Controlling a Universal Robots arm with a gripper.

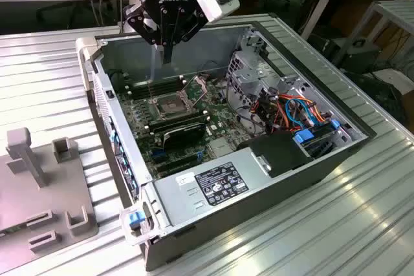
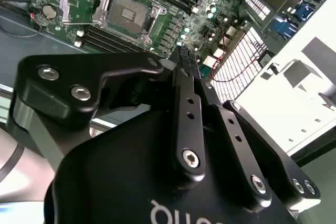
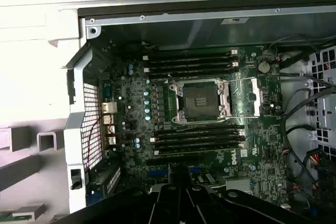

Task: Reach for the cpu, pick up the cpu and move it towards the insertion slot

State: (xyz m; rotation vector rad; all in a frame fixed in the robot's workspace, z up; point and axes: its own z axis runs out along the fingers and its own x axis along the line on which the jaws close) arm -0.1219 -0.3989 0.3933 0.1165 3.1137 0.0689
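While jaws hang pressed together above insertion slot [image 3: 199, 100] | plate [image 3: 255, 94] open along memory slots [image 3: 197, 140]

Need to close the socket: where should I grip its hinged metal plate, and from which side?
Probably the free end bar of the hinged plate, from above: it is swung open beside the insertion slot, a thin open frame that a pinch could straddle.

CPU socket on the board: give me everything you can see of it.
The insertion slot is a square socket, dark centre exposed inside a silver metal frame, lying flat on the green motherboard between two banks of long black memory slots. Its hinged metal plate is swung open to one side. Nothing touches it; the gripper hangs above, apart from it.
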